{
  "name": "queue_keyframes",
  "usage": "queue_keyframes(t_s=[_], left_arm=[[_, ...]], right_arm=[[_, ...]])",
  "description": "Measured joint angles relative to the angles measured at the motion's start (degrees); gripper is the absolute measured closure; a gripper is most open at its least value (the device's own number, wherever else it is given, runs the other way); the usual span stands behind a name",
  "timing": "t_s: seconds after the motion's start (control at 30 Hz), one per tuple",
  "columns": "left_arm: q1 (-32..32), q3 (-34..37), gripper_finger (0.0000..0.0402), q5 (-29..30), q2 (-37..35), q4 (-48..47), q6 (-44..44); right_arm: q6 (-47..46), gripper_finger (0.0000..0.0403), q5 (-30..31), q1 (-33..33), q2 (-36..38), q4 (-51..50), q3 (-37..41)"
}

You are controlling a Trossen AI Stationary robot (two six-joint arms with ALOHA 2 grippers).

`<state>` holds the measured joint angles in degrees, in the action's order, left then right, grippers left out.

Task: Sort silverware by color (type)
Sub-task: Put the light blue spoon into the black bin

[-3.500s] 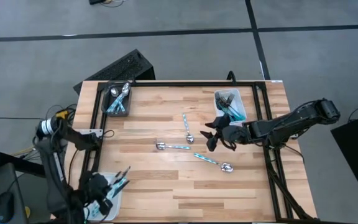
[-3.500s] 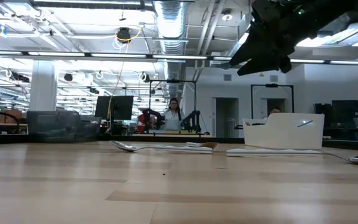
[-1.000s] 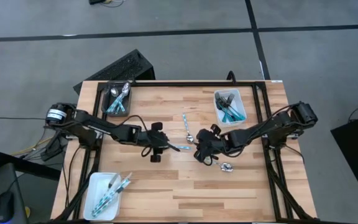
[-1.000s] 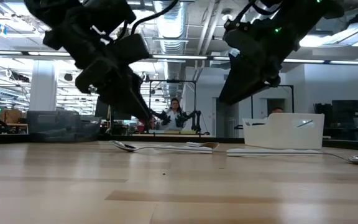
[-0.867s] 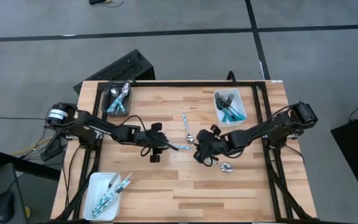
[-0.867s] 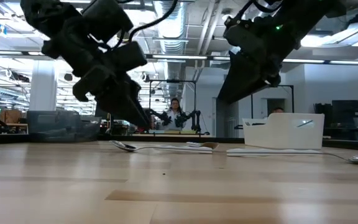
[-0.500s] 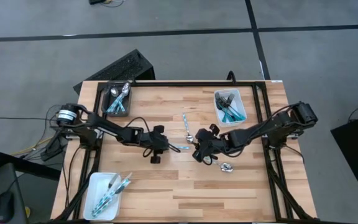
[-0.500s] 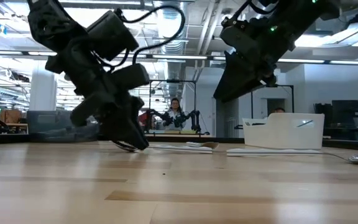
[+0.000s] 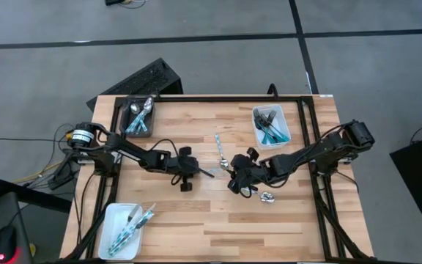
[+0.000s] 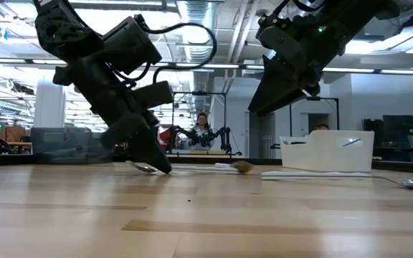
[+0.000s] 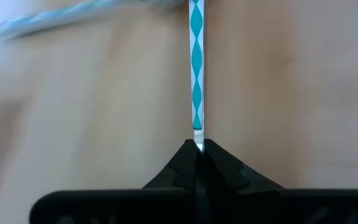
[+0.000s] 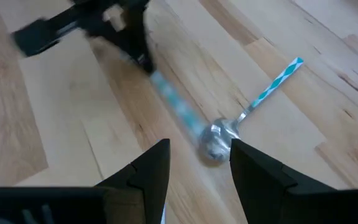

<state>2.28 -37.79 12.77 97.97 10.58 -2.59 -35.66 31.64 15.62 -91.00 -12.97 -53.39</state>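
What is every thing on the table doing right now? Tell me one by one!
left gripper: shut on a spoon's neck, low at the table.
held spoon: lying on the wood, pinched at its neck.
right gripper: open, hovering above a second spoon.
second spoon: loose, flat on the table.
third spoon: loose on the table.
white tray: holding silverware.
dark bin: holding silverware.

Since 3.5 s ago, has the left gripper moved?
Yes. The left gripper went from the near-left white tray to table centre, now shut on a spoon.
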Motion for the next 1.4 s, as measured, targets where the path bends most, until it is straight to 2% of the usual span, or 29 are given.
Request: queue_keyframes(t_s=[0.1, 0.3, 0.43, 0.57, 0.8, 1.0, 1.27, 1.4], left_arm=[[-0.9, 0.2, 0.0399, 3.9, -3.6, -3.0, -2.9], [-4.4, 0.1, 0.0401, 10.3, -16.4, -12.9, -7.8], [-7.1, 0.1, 0.0401, 18.6, -25.2, -19.6, -9.1], [-10.5, 1.0, 0.0401, 24.9, -31.0, -23.5, -9.1], [-21.9, 6.2, 0.0401, 25.0, -36.5, -23.2, -6.1], [-31.0, 7.3, 0.0401, 18.3, -37.7, -24.7, -7.6], [-38.0, 7.3, 0.0401, 22.5, -37.5, -26.7, -5.8], [-42.5, 7.3, 0.0401, 22.5, -36.1, -28.4, -6.1]], right_arm=[[0.2, 0.0214, 0.0, 0.0, 0.0, -0.8, 0.0], [-0.3, 0.0214, 0.4, 0.7, 0.0, -2.7, 0.0], [-0.8, 0.0214, 2.8, 1.7, 0.0, -2.9, 0.0], [-0.8, 0.0214, 3.6, 2.0, 0.0, -2.9, 0.3], [-0.9, 0.0214, 3.6, 0.7, -0.1, -3.8, 1.2], [-0.7, 0.0214, 3.6, 0.0, -0.1, -3.9, 1.2], [0.0, 0.0214, 5.0, -0.8, -1.3, -3.1, 1.2], [0.2, 0.0214, 5.0, -1.0, -1.3, -3.3, 1.2]])
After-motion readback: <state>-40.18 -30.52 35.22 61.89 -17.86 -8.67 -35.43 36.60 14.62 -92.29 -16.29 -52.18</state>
